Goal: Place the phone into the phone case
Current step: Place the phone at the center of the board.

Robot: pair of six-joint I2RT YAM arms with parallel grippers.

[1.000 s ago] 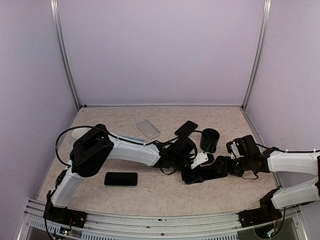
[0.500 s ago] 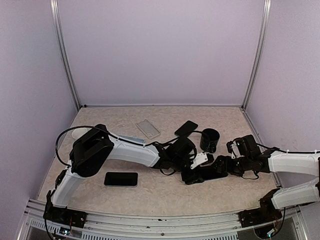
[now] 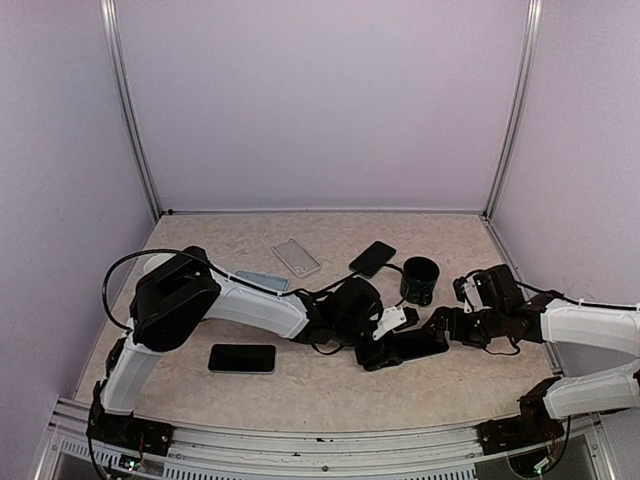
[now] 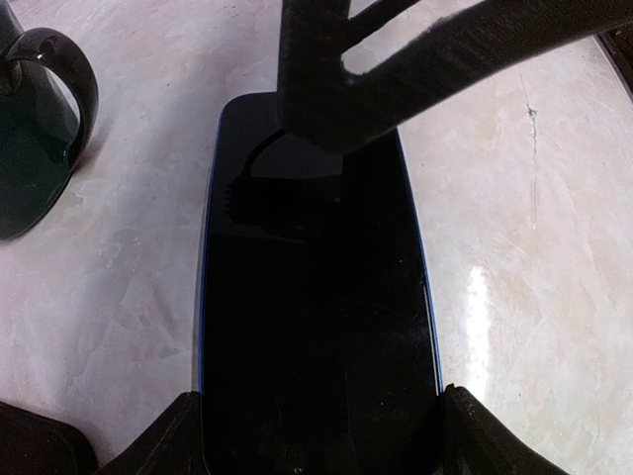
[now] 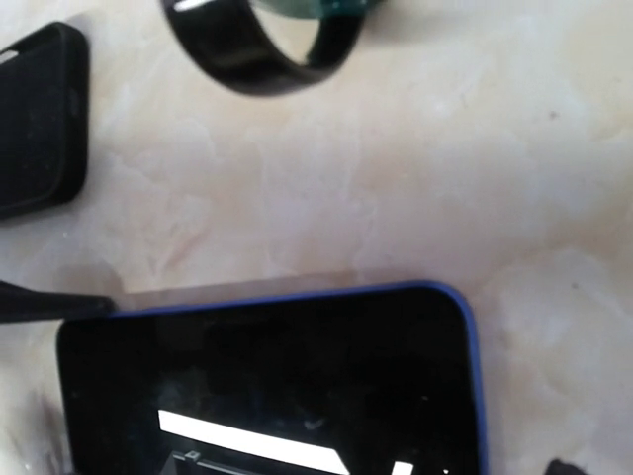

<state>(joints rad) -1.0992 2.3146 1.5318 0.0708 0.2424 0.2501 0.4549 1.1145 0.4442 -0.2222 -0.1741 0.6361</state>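
Seen from above, left to right on the marbled table [image 3: 300, 395]: a second dark phone [image 3: 241, 358] lies alone and a clear case [image 3: 296, 257] sits farther back. Next come the left gripper [image 3: 373, 352] and right gripper [image 3: 442, 328], facing each other across the blue-edged phone [image 3: 408, 346]. That phone lies flat at mid-table, apart from the black case [image 3: 372, 257] behind it. The dark mug [image 3: 420, 280] stands just beyond, its inside too dark to read.

Only the left wrist camera shows the grasp. The left fingers [image 4: 163, 440] press both long edges of the phone's near end. One right finger hovers above the far end and the other is splayed wide, released.

The right wrist camera shows the black case close up. Whether anything lies in it cannot be told.
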